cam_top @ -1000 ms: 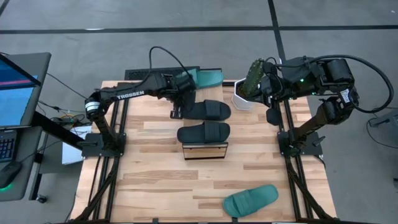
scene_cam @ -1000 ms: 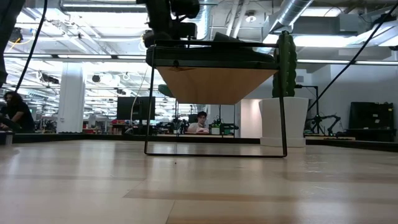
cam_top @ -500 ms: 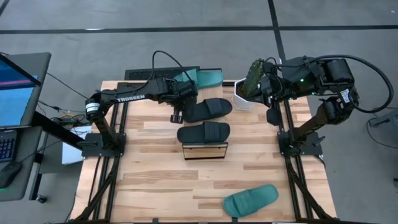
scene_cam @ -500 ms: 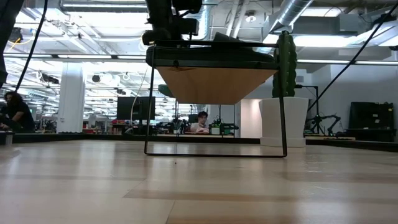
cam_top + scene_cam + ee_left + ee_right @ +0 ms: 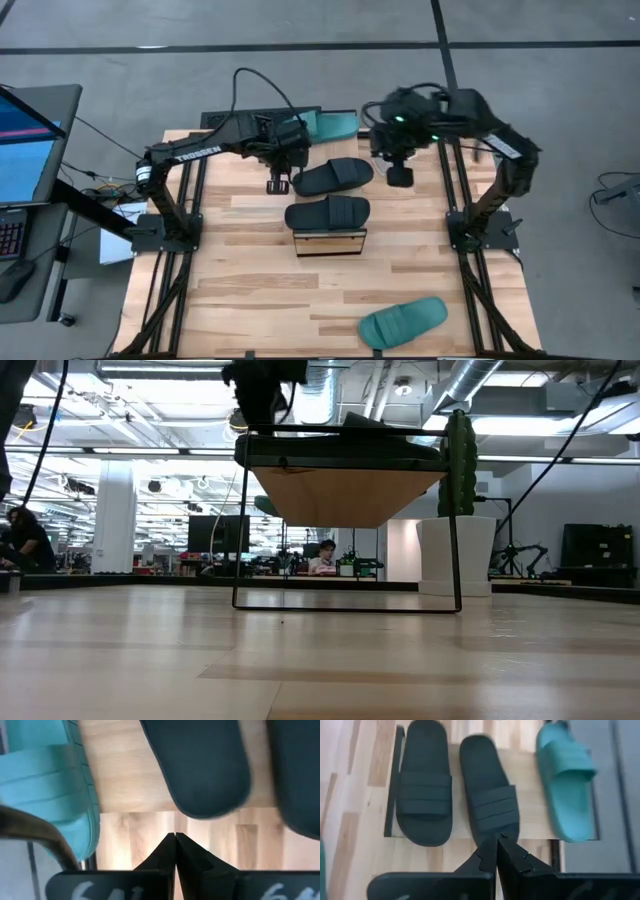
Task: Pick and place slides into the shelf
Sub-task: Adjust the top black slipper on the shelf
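3 slides are sitting on the shelf [image 5: 530,767], and 1 teal slide [image 5: 403,321] is lying far off near the table's [image 5: 240,290] front edge. The left gripper [image 5: 279,184] and right gripper [image 5: 399,176] are both hanging by the shelf with fingers pressed together, holding nothing. To do this well, an arm is needing to open wide and grab the last slide by its strap.

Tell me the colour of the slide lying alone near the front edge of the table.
Teal green slide; the high view shows it best.

Laptop [image 5: 25,140], potted cactus [image 5: 458,510] (white pot), bkgd people.
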You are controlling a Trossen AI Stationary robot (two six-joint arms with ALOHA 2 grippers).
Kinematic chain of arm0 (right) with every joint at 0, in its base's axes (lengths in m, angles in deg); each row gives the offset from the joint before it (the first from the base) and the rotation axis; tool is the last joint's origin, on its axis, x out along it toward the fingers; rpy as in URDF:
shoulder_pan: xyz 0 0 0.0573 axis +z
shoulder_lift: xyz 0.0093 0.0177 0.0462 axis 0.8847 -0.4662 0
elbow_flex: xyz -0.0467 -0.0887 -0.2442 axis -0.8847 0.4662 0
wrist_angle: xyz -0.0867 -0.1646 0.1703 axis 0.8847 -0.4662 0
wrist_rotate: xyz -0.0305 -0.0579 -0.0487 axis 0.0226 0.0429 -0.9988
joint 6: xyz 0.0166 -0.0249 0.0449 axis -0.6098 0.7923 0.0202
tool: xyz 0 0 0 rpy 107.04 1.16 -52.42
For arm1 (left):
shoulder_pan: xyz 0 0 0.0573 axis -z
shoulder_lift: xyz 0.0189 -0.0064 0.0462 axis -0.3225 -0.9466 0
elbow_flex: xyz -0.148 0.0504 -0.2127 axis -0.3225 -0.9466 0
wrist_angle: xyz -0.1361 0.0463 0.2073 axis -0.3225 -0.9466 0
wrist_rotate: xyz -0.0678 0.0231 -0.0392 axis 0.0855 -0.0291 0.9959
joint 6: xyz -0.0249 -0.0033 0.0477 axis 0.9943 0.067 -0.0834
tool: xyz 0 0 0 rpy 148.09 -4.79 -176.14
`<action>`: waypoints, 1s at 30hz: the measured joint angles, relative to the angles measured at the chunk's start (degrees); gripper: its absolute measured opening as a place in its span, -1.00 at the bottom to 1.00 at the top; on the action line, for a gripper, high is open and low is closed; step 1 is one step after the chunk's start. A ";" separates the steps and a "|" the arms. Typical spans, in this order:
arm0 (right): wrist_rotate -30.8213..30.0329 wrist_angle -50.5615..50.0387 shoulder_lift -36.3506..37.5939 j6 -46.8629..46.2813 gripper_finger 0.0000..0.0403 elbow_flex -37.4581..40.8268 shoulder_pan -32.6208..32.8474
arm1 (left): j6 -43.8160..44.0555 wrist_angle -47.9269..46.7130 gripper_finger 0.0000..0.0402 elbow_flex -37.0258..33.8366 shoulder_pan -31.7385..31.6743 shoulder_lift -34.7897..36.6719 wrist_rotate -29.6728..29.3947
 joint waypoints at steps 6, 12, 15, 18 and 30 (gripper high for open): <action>4.34 3.52 -0.69 5.24 -1.00 6.24 -7.43 | 4.63 0.81 -1.00 1.18 1.11 6.98 2.52; 7.28 10.91 -0.69 8.01 -1.00 14.41 -12.71 | 9.57 4.90 -1.00 1.18 2.92 14.56 3.28; 8.24 16.42 -0.69 8.66 -1.00 19.88 -13.96 | 11.34 8.08 -1.00 -0.29 4.67 17.58 2.70; 11.37 21.57 -0.72 9.16 -1.00 24.60 -15.74 | 13.25 10.82 -1.00 -2.83 6.07 20.21 1.35; 15.71 29.43 -2.01 12.09 -1.00 33.47 -20.12 | 17.73 18.24 -1.00 -17.14 7.97 26.53 -0.34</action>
